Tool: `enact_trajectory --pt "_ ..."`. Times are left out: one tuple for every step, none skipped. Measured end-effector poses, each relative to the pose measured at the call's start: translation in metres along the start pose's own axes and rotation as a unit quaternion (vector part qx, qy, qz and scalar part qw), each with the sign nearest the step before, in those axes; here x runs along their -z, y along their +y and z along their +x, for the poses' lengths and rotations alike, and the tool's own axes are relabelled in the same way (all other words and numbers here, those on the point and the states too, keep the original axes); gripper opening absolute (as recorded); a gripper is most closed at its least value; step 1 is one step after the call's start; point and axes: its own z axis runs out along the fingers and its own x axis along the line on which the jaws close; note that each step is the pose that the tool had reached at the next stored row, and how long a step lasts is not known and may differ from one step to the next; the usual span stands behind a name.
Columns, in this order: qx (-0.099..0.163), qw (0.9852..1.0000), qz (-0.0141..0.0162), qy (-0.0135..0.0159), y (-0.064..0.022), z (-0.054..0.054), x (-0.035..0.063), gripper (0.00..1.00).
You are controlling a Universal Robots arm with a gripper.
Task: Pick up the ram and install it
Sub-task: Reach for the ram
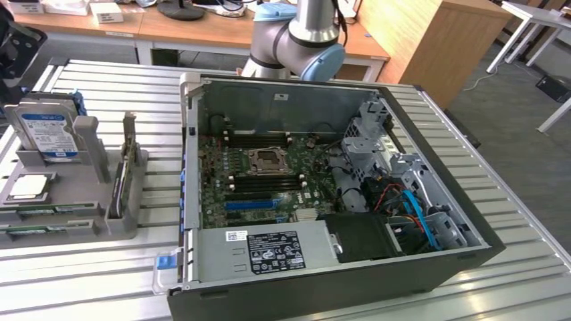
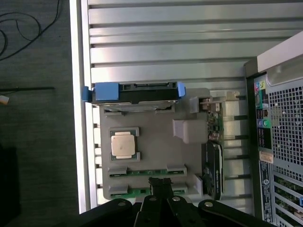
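— Pincer (image 2: pixel 161 183) first: how do we log it?
— Fingers together, nothing between them. From the wrist view we note it hanging above the grey holder (image 2: pixel 156 142), dark tips over the end where the sticks lie.
— And the ram?
— We see the ram (image 2: pixel 149 171) lying flat in the holder, clipped at both ends, in the slot next to the processor (image 2: pixel 124 144). A second stick (image 2: pixel 136 191) lies parallel just beside it, on the side away from the processor. The pincer tips cover part of that one. We cannot tell which of the two the pincer is lined up on.
— Rest of the holder?
— Hard drive (image 1: pixel 49 134) with a blue label stands on edge at the far end. An upright card (image 1: pixel 125 167) with a metal bracket stands along the side nearest the computer case (image 1: pixel 357 287).
— Layout on the bench (image 1: pixel 89 281)?
— In the exterior view we have the holder at the left, near the case but not touching it. The case lies open upward with the motherboard (image 1: pixel 259 174) showing. The arm (image 1: pixel 299 40) rises behind the case.
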Motion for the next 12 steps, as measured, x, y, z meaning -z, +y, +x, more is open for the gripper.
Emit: enact_trajectory --pt "0.000 1.0000 0.0000 0.0000 -0.0006 0.000 0.0000 0.11" --pt "0.000 1.0000 0.0000 0.0000 -0.0014 0.000 0.0000 0.11" --pt "0.000 1.0000 0.0000 0.0000 -0.0022 0.000 0.0001 0.11" --pt "0.000 1.0000 0.0000 0.0000 -0.0030 0.000 0.0002 0.11" --pt "0.000 1.0000 0.0000 0.0000 -0.0039 0.000 0.0002 0.11" --pt "0.000 1.0000 0.0000 0.0000 -0.0046 0.000 0.0002 0.11" --pt "0.000 1.0000 0.0000 0.0000 -0.0053 0.000 0.0003 0.11" --pt "0.000 1.0000 0.0000 0.0000 -0.0061 0.000 0.0003 0.11" --pt "0.000 1.0000 0.0000 0.0000 -0.0071 -0.001 0.0003 0.11" --pt "0.000 1.0000 0.0000 0.0000 -0.0083 -0.001 0.0003 0.11" --pt "0.000 1.0000 0.0000 0.0000 -0.0097 -0.001 0.0004 0.11" --pt "0.000 1.0000 0.0000 0.0000 -0.0112 -0.001 0.0005 0.11"
